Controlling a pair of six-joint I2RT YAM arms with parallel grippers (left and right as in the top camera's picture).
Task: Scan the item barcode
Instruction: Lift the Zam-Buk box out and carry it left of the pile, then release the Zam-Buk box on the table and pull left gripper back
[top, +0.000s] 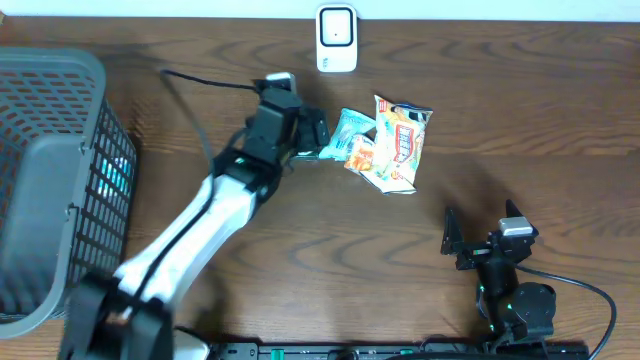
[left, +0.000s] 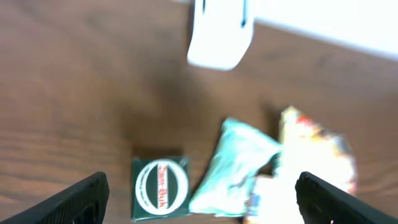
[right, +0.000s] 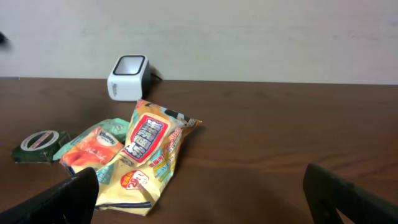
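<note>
Left gripper (left: 201, 184) hangs released, jaws wide, over the green box (left: 160, 188) lying free on the table (left: 74, 93), snack packets (left: 239, 168) at its 3 o'clock, scanner (left: 219, 34) at 1; likely just set down, next a move away

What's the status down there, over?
Left gripper and right gripper open, empty. Green packet flat on table, short of scanner. Snack bags beside it, path clear.
</note>
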